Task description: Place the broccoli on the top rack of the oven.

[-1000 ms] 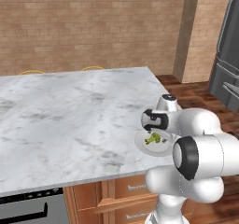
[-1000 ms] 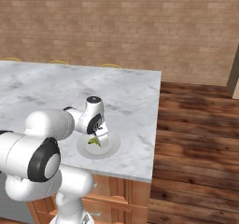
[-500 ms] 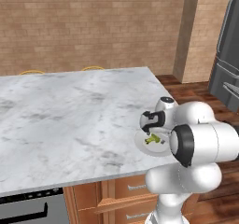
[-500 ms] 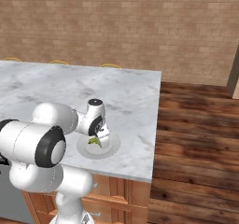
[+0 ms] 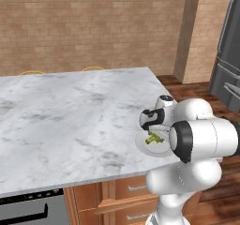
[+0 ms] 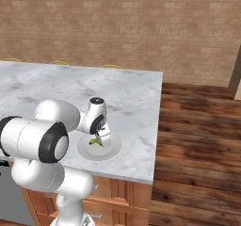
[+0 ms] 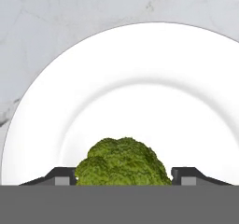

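Observation:
The broccoli (image 7: 122, 162), a small green floret, lies on a white plate (image 7: 121, 69) near the marble counter's front right corner. My gripper (image 7: 123, 174) is down over the plate, one dark fingertip against each side of the floret, shut on it. From the left base view the hand (image 5: 152, 134) hangs just above the broccoli (image 5: 152, 138) and the plate (image 5: 158, 150). The right base view has the gripper (image 6: 99, 138) on the broccoli (image 6: 96, 141), with the plate (image 6: 107, 152) beneath. The oven and its top rack are out of view.
The marble counter (image 5: 70, 116) stretches wide to the left and back. Its right edge (image 6: 157, 126) drops to a wooden floor. A steel fridge (image 5: 229, 55) stands at the far right. Wooden drawers (image 5: 126, 191) and a grey appliance front (image 5: 28, 212) sit below the counter.
The fingers have drawn in onto the broccoli. The arm's elbow has risen a little; the plate and broccoli have stayed put.

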Controlling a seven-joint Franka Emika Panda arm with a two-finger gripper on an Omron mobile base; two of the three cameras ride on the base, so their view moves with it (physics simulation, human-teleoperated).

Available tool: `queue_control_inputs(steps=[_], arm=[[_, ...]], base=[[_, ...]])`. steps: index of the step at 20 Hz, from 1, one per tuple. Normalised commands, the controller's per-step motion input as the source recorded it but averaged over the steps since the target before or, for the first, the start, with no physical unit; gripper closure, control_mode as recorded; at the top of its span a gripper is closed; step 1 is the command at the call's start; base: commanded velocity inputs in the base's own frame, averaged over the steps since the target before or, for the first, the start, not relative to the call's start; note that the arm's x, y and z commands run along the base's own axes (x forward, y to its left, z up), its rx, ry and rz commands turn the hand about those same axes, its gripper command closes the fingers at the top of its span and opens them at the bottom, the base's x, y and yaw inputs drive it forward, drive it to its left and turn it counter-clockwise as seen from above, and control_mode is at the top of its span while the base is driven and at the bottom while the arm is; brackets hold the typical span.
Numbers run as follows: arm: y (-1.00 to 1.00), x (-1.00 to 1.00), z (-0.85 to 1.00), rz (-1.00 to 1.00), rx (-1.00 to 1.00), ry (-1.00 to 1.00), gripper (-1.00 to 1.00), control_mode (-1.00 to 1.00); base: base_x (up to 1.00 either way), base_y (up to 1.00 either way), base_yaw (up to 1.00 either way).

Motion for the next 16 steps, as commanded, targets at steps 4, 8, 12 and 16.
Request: queue_control_inputs(steps=[4,8,12,16], arm=[[0.0,-0.07,0.03,-0.03,0.0,0.0,1.0,-1.0],[0.0,-0.38,0.64,-0.11,0.0,-0.03,1.0,-1.0],[0.01,-0.47,1.0,-0.03,-0.07,0.0,1.0,-1.0],[-0.04,-0.61,1.0,0.0,-0.1,0.0,1.0,-1.0]], base=[[0.0,0.0,0.0],[0.0,0.0,0.0],[0.0,0.0,0.0],[0.0,0.0,0.0]])
